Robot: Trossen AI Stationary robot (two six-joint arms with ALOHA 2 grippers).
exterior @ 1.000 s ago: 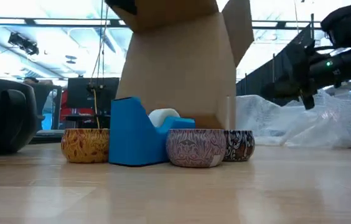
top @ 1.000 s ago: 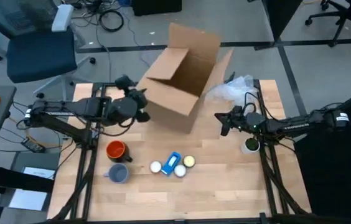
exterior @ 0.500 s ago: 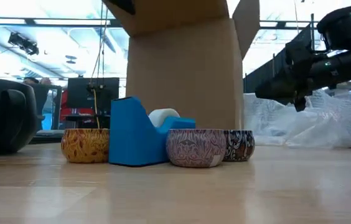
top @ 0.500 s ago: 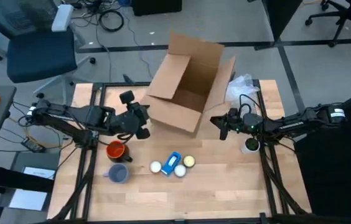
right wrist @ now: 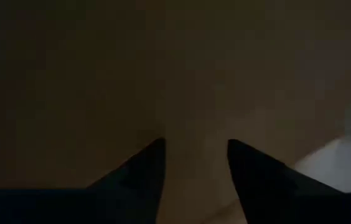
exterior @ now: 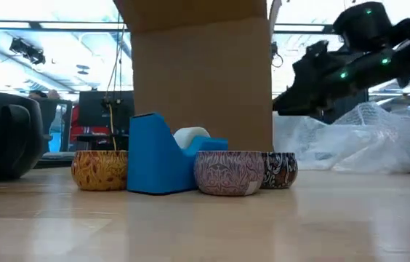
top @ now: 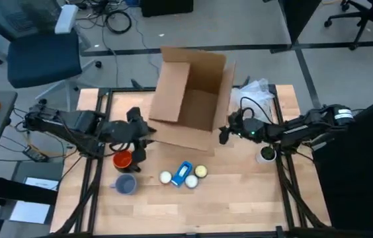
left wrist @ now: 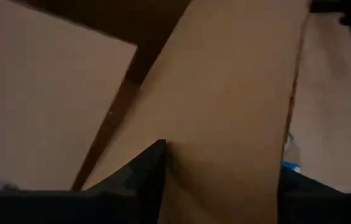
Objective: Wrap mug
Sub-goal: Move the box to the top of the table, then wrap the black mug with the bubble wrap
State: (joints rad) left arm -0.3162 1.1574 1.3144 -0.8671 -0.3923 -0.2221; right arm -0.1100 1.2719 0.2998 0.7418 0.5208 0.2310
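An open brown cardboard box (top: pixel 190 99) stands upright at the table's middle far side, its opening facing up. My left gripper (top: pixel 140 137) is open at the box's near left corner, and a cardboard panel (left wrist: pixel 225 124) fills the view between its fingers. My right gripper (top: pixel 224 134) is open at the box's near right corner, facing cardboard (right wrist: pixel 194 93). An orange mug (top: pixel 123 159) and a grey-blue mug (top: pixel 125 184) stand on the table near my left gripper. A small white pot with a green plant stands under my right arm. My left gripper comes level at the box's near left corner, with its open fingers (left wrist: pixel 147 177) on either side of a cardboard panel's face. My right gripper points level at the box's right wall from the table's right. I cannot tell whether either gripper touches the cardboard.
A blue tape dispenser (top: pixel 182 173) and three small round tins (top: pixel 165 177) (top: pixel 192 181) (top: pixel 201 171) sit near the table's middle front. Crumpled clear plastic wrap (top: pixel 256 92) lies at the far right behind the box.
The box has turned somewhat on the table, so its near wall now stands more nearly square to the table's near edge. My left gripper has moved toward the near edge beside it. My right gripper has moved left toward the box.
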